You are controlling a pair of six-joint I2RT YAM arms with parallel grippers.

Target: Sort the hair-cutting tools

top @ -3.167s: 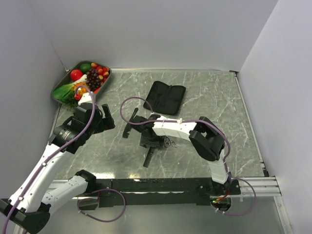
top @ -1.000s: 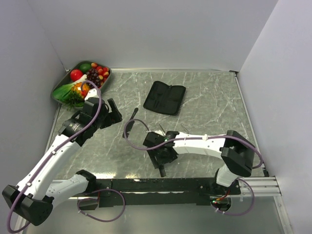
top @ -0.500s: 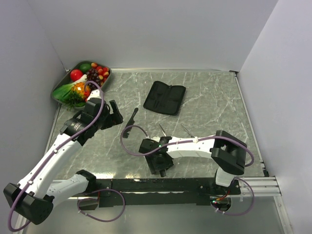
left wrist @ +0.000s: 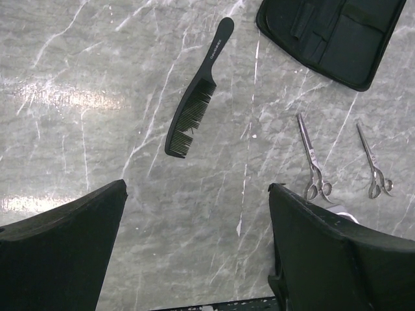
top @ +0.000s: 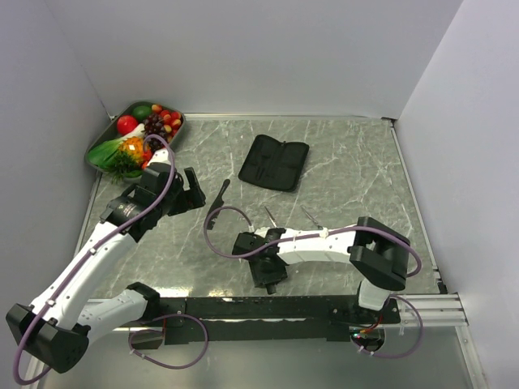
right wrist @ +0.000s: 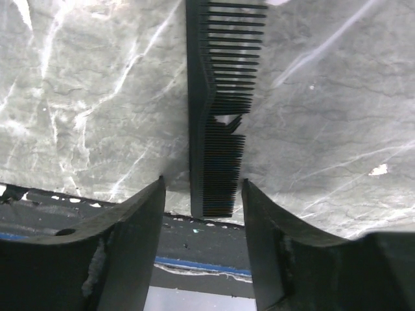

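A black fine-toothed comb [right wrist: 217,129] lies at the table's front edge, its end between the fingers [right wrist: 139,214] of my right gripper [right wrist: 201,181]. The jaws straddle it with a small gap on each side. From above, that gripper [top: 269,274] hides most of this comb. A second black comb with a handle [top: 217,198] [left wrist: 194,110] lies just ahead of my wide-open left gripper [top: 193,188] [left wrist: 198,188], which holds nothing. Two silver scissors [top: 270,217] [top: 311,216] lie side by side mid-table; the left wrist view also shows these scissors [left wrist: 312,159] [left wrist: 373,162].
A black fabric pouch [top: 274,162] [left wrist: 337,32] lies flat behind the scissors. A metal tray [top: 97,142] of fruit and vegetables sits in the back left corner. A black rail [top: 268,306] runs along the table's front edge.
My right gripper has slid toward the front edge and its jaws have narrowed around the comb's end. The left gripper has edged closer to the handled comb.
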